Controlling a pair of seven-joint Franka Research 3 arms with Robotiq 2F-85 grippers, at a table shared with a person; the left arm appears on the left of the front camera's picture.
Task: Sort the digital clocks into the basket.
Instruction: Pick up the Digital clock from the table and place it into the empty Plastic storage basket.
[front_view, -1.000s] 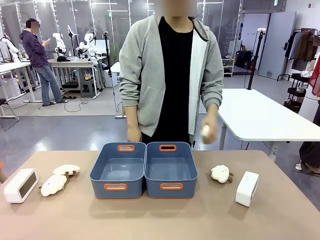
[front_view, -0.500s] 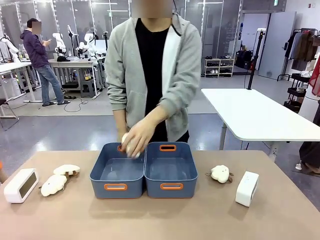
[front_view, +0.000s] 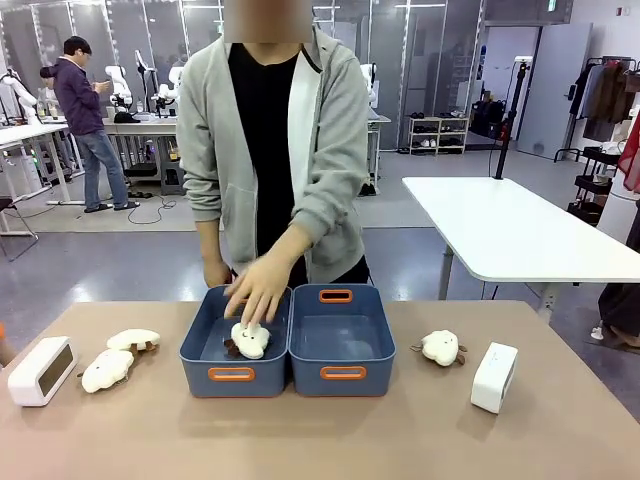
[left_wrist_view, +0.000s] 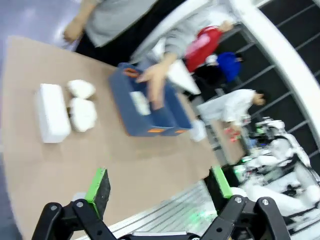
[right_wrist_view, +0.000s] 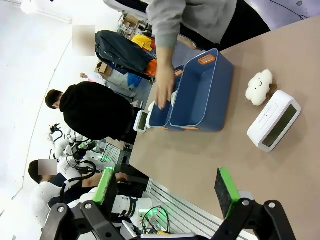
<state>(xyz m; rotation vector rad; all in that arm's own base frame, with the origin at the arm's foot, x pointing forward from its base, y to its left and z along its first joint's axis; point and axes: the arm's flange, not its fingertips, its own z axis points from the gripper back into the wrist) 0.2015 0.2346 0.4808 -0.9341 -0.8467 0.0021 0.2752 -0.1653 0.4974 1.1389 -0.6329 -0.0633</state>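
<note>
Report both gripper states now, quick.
Left gripper: open, holding nothing.
Right gripper: open, holding nothing.

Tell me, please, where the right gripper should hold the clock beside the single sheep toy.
Probably across its thin body, clamping the display face and the back, coming from above: the clock stands upright on its edge, apart from the sheep toy.
</note>
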